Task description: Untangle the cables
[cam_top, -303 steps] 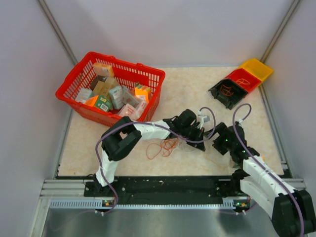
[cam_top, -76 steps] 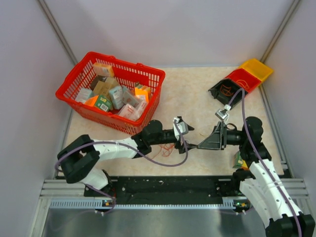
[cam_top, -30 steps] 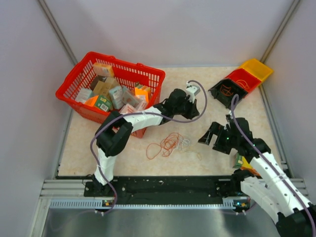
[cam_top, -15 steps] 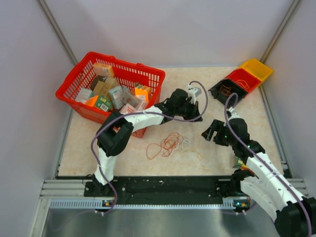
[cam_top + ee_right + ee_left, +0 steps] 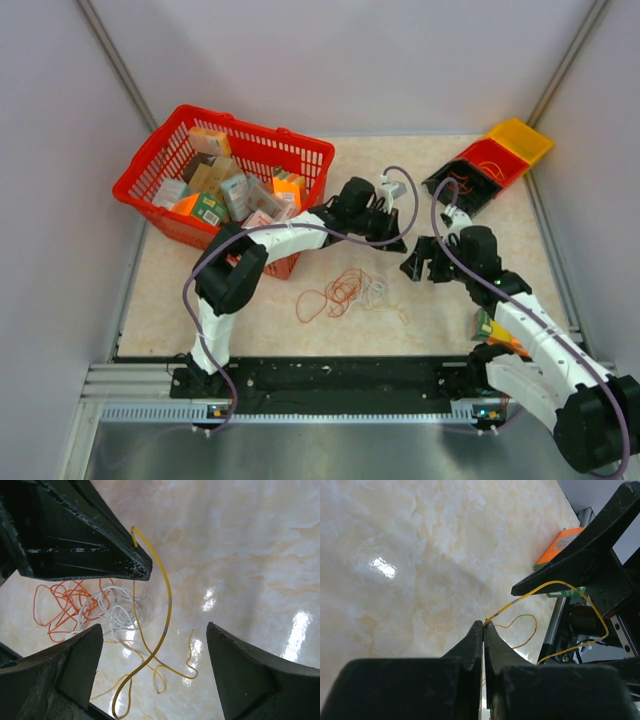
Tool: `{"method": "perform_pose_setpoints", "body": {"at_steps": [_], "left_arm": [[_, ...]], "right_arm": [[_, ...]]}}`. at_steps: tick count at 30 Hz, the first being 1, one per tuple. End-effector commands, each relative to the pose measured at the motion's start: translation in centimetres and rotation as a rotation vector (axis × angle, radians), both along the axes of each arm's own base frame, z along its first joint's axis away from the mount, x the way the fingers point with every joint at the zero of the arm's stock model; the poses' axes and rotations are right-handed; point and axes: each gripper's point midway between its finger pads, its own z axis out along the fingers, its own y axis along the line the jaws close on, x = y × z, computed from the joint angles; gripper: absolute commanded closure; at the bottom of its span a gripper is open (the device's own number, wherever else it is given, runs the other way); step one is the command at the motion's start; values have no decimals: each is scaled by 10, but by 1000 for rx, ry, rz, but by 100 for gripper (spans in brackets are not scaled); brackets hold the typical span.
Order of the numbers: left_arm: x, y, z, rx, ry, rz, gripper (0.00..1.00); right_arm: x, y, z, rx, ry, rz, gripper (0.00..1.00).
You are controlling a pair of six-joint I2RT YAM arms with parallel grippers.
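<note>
The cables, a tangle of thin orange, red and whitish wire loops [image 5: 340, 290], lie lower centre on the glossy beige marble-patterned counter [image 5: 420, 170], pale walls [image 5: 350, 60] around. Left tool [image 5: 484, 625] pinches a yellow strand [image 5: 560, 584]; right tool [image 5: 152, 630] has its jaws apart.

Brightly and evenly lit from overhead in the top view, with only faint, soft shadows on the marble-patterned tabletop [image 5: 400, 170]. Slightly washed out on the pale walls [image 5: 350, 60]. Glares white at left centre of the left wrist view; blurs the dark fingers [image 5: 470, 650] of the left gripper [image 5: 484, 625] along the bottom edge. Mirrors two lamp spots at right in the right wrist view; renders the yellow wire [image 5: 167, 605] crisp, and softens the fingers [image 5: 65, 670] of the right gripper [image 5: 152, 626] at the lower corners.
</note>
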Motion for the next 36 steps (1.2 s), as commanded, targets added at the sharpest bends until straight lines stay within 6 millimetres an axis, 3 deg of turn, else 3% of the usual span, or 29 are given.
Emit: {"method": "perform_pose_setpoints", "body": {"at_steps": [1,7,12,14,17,19,21,24,25,27,30,33,36], "left_arm": [[-6,3,39,-96,-24,-93,100],[-9,8,47,-119,-14,-119,100],[-14,6,57,-157,1,-143,100],[-15,6,62,-168,-2,-142,100],[-17,8,70,-182,-7,-137,100],[-18,11,79,-191,-22,-121,95],[-21,20,86,-202,-63,-82,74],[-32,40,107,-253,-170,-32,18],[-37,48,117,-272,-208,-20,10],[-54,61,128,-303,-284,-21,5],[-81,69,140,-322,-406,-47,10],[-112,65,139,-289,-543,-93,14],[-138,53,136,-269,-660,-135,12]], "right_arm": [[4,25,18,87,-61,125,21],[-3,27,11,116,-38,124,41],[-14,35,21,185,-48,156,64],[-20,36,26,206,-53,167,74],[-23,35,33,225,-67,150,100],[-22,30,40,230,-64,98,100],[-21,22,50,224,-62,35,100],[-23,13,69,223,-58,-39,100],[-24,12,78,231,-61,-48,100],[-28,12,94,256,-60,-57,100],[-32,13,123,290,-76,-64,100],[-37,13,150,326,-92,-70,100],[-44,16,175,364,-119,-47,100]]}}
